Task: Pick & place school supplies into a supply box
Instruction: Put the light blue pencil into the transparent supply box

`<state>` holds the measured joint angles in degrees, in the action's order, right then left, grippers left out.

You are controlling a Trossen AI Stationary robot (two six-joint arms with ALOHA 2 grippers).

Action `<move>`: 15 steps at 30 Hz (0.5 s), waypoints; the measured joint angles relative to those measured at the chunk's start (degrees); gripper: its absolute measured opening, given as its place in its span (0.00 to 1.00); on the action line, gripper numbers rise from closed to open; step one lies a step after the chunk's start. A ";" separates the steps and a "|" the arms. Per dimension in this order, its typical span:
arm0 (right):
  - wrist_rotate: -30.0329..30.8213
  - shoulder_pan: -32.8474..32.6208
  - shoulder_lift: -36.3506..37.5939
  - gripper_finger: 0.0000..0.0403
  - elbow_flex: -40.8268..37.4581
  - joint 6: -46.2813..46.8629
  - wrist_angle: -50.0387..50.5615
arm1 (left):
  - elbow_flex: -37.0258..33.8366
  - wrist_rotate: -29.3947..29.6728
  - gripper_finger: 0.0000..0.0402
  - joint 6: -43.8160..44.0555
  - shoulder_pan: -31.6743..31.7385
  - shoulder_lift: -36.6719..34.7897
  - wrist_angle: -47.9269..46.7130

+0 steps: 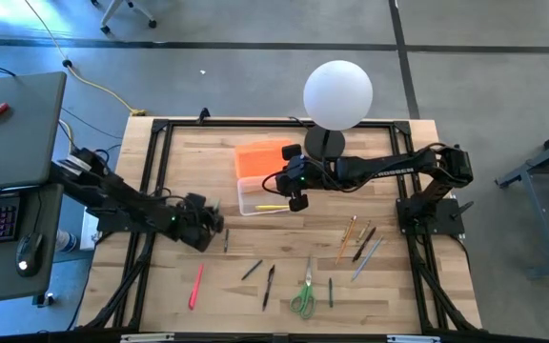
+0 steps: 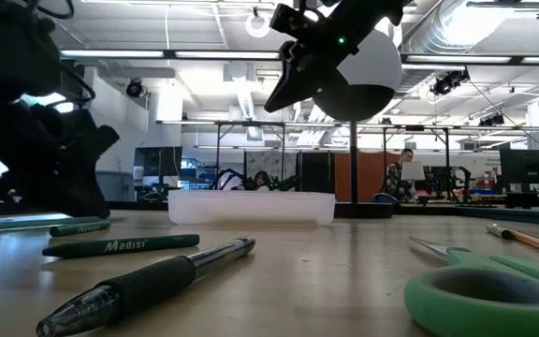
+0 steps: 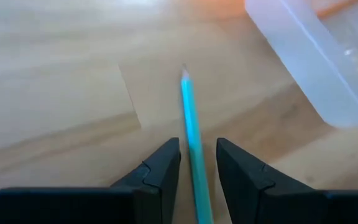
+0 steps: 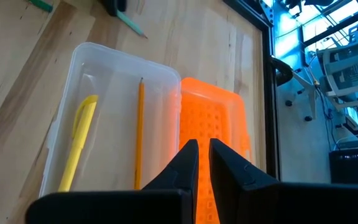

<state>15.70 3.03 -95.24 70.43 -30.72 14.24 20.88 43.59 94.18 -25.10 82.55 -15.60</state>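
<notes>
- The supply box (image 1: 263, 197) sits open at centre frame in the high view, its orange lid (image 1: 260, 158) folded back just above it toward the top of the picture.
- Inside, the right wrist view shows a yellow pen (image 4: 78, 142) and an orange pencil (image 4: 139, 134) lying side by side along the clear floor.
- The right gripper (image 1: 296, 195) hangs over the box's right end, fingers nearly pressed together with only a sliver of gap and nothing between them.
- Down and left of the box, the left gripper (image 3: 196, 163) straddles a teal pencil (image 3: 192, 140), tip sticking out ahead toward the box wall at that view's upper right.
- Plenty is not yet boxed: the pink-red marker (image 1: 195, 285) lower left, a black pen (image 1: 269, 285), the green scissors (image 1: 303, 297) lower centre, a cluster of pencils (image 1: 360, 243) lower right.
- The worry: that teal pencil may end up held near its back end, so a quick swing could pivot it in the fingers, or its tip could catch the box wall and shove the light box.
- Both arms converge on one small box, so a clash above it looks possible if the right gripper doesn't clear out.
</notes>
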 joint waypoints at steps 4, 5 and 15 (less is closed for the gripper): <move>-0.02 -0.01 0.00 0.04 0.00 -0.37 -0.08 | -0.33 3.70 0.36 -1.01 0.00 0.43 2.74; 0.00 0.00 0.00 0.04 0.00 -0.37 -0.13 | -0.33 3.72 0.36 -1.54 0.00 0.43 3.18; -0.04 0.00 0.00 0.04 0.00 -0.35 -0.39 | -0.39 3.53 0.36 -10.41 0.04 1.05 5.18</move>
<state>15.67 3.03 -95.24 70.43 -31.07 13.85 20.49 47.12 83.77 -25.06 83.60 -10.43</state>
